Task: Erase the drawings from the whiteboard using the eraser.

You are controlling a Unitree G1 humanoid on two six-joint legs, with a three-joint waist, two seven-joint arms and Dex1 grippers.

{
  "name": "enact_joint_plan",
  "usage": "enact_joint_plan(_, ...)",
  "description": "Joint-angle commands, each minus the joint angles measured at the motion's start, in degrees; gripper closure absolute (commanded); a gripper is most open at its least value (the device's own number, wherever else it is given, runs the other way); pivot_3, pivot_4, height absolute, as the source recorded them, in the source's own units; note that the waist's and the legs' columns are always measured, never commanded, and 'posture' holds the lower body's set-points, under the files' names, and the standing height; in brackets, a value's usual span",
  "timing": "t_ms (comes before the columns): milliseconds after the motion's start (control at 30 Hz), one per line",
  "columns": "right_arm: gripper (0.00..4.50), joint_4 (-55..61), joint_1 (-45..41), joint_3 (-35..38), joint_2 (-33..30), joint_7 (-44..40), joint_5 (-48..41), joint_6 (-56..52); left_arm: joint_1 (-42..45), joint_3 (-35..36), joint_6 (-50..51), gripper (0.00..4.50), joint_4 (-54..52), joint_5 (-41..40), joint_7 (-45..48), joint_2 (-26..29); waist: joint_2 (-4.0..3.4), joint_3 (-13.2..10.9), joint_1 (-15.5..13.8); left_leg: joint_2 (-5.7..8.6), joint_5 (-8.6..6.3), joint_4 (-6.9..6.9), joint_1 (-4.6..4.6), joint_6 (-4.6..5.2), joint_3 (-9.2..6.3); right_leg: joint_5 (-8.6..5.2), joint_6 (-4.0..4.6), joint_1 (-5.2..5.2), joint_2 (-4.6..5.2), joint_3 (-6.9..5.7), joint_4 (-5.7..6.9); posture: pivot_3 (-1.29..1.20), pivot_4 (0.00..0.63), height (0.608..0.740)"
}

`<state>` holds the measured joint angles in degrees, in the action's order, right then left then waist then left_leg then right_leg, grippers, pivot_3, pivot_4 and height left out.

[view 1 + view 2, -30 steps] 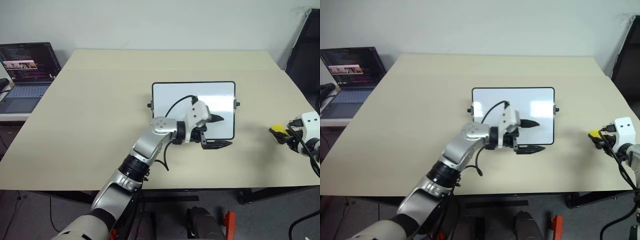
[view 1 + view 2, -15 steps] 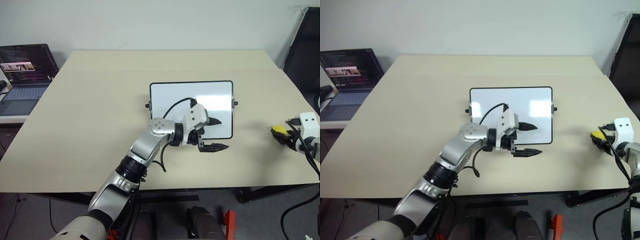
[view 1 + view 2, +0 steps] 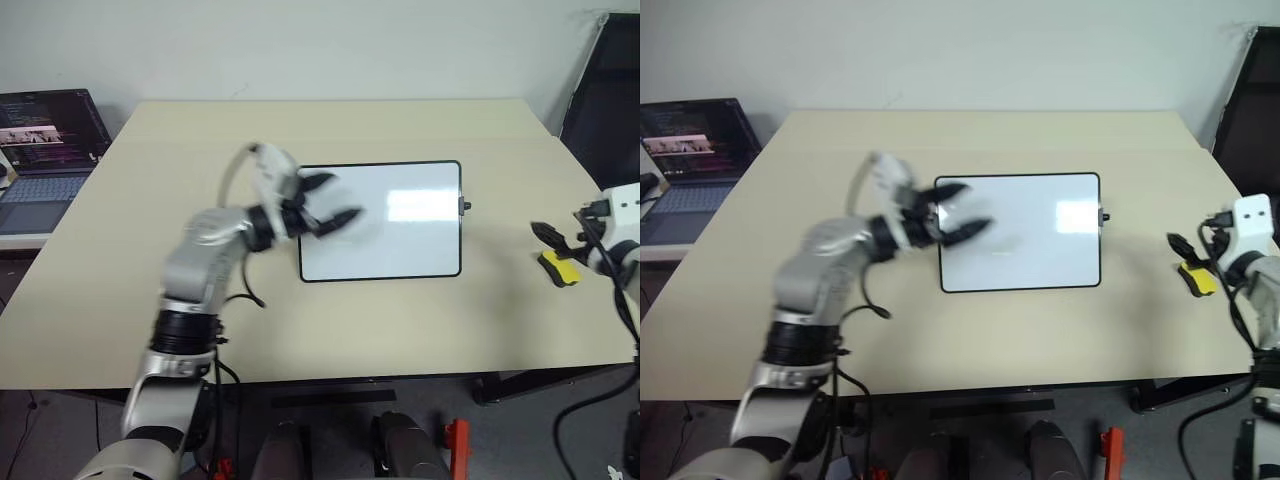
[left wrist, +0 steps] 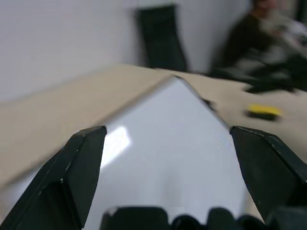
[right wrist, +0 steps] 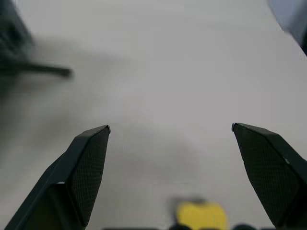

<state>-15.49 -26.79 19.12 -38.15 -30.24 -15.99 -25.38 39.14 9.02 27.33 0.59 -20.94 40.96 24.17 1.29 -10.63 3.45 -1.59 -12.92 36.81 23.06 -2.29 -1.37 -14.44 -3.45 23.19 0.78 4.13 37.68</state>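
Observation:
The whiteboard [image 3: 400, 235] lies flat in the middle of the tan table [image 3: 200, 330]. Its surface looks plain white and the drawings are out of view. My left gripper [image 3: 335, 198] hovers open over the board's left edge with nothing between its fingers; the left wrist view looks along the board [image 4: 163, 158] toward the eraser [image 4: 263, 111]. The small yellow eraser [image 3: 560, 268] lies on the table to the right of the board. My right gripper [image 3: 558, 245] stands wide open just above it, and in the right wrist view the eraser [image 5: 201, 214] sits low between the spread fingers.
An open laptop [image 3: 45, 140] sits on a side surface at the far left. A black chair [image 3: 605, 90] stands past the table's right corner. A seated person [image 4: 268, 33] shows beyond the table in the left wrist view.
My left arm swung up and left, from the board's lower middle to its left edge. My right gripper opened and rose slightly, leaving the eraser lying on the table.

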Motion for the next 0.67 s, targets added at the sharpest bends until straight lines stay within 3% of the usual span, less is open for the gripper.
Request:
enact_joint_plan(33,0.03,-2.38,-1.75,2.66,5.19,5.44,-1.16,5.94,-0.51,3.60,-4.57,0.00,3.92,4.64,-10.20,0.23,0.00,0.00,-0.33,0.03,0.00,0.00,0.00,0.00,0.02,0.00,0.00,0.00,0.04,0.00,0.01,0.00,0.150,0.740)
enact_joint_plan(300,0.03,-16.11,-3.56,1.03,12.28,10.46,1.68,20.75,-6.03,-0.44,-24.37,0.00,23.74,17.91,-25.94,-5.23,0.00,0.00,-1.85,0.19,-0.01,0.00,0.09,-0.02,0.05,0.18,0.21,0.01,0.25,-0.03,-0.06,0.00,0.150,0.740)
enact_joint_plan(667,0.03,-24.31,-6.31,-1.07,13.01,10.52,3.66,26.57,-6.59,-1.90,-33.34,0.00,33.21,18.49,-31.14,-11.78,0.02,-0.01,-1.57,0.18,-0.02,-0.03,0.15,-0.04,0.05,0.18,0.22,0.11,0.24,-0.04,-0.01,0.00,0.150,0.740)
